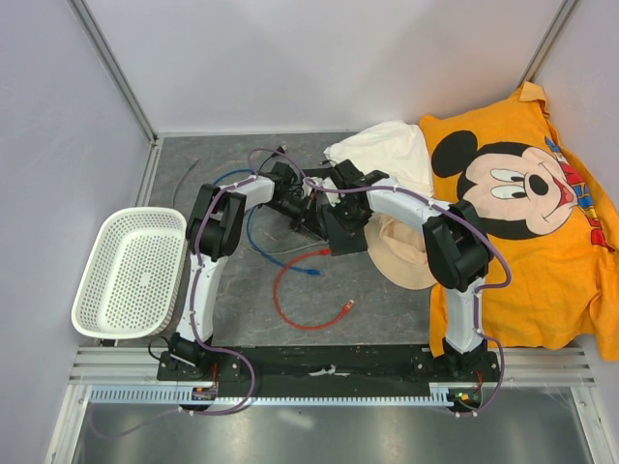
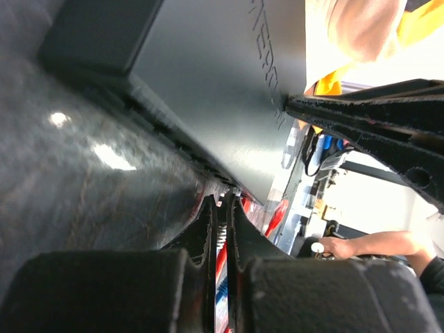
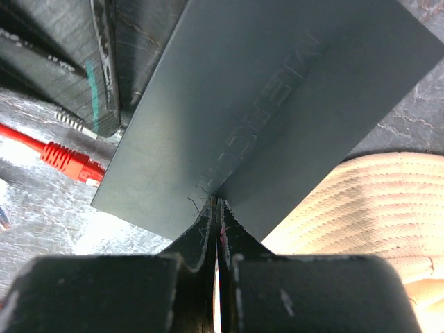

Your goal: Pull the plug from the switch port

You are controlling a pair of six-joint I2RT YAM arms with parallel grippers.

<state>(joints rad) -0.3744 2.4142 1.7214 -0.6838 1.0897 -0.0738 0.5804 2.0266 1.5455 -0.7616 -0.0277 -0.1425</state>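
Note:
The switch (image 1: 345,235) is a flat matte black box lying between both arms. In the left wrist view my left gripper (image 2: 223,201) is at the lower edge of the switch (image 2: 208,83), shut on the plug's pale ribbed boot (image 2: 221,239). The port itself is hidden behind the fingertips. In the right wrist view that boot (image 3: 69,121) sticks out beside the left finger. My right gripper (image 3: 218,202) is shut on nothing, its tips pressed on the top face of the switch (image 3: 277,90). From above, the left gripper (image 1: 302,208) and right gripper (image 1: 332,200) meet over the box.
A tan hat (image 1: 406,256) lies against the switch's right side. A loose red cable (image 1: 290,309) and a blue cable (image 1: 253,237) curl in front. A white basket (image 1: 131,271) stands at the left. An orange printed shirt (image 1: 522,193) and a white cloth (image 1: 382,150) lie at the right.

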